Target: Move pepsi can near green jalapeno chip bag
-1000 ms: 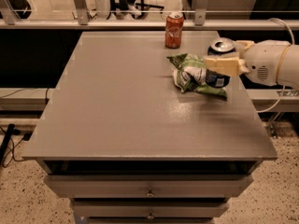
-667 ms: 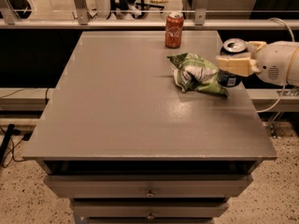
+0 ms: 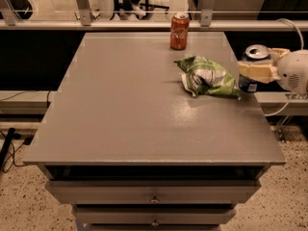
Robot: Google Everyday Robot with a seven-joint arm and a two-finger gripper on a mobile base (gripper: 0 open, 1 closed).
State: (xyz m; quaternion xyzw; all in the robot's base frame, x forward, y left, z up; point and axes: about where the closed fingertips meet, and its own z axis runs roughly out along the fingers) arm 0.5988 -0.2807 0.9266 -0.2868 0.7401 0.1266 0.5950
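One pincer enters from the right edge of the scene, carried on a white arm, and sits over the right rim of the counter. We see its cream-coloured fingers closed around the pepsi can, one crossing the can's front and the other behind it. The can stands upright in this grasp, its silver top showing above the fingers and its blue body below them. We cannot tell with certainty whether its base touches the counter or is held just above it.

Just beside the can, on its left, lies the green jalapeno chip bag, a crumpled green and white packet resting flat on the grey surface. The bag's right end comes very close to the can, possibly touching it. Farther back, near the rear edge of the counter and well apart from the bag, an orange-red soda can stands upright. Below the front edge we see two drawers, each with a small central knob.
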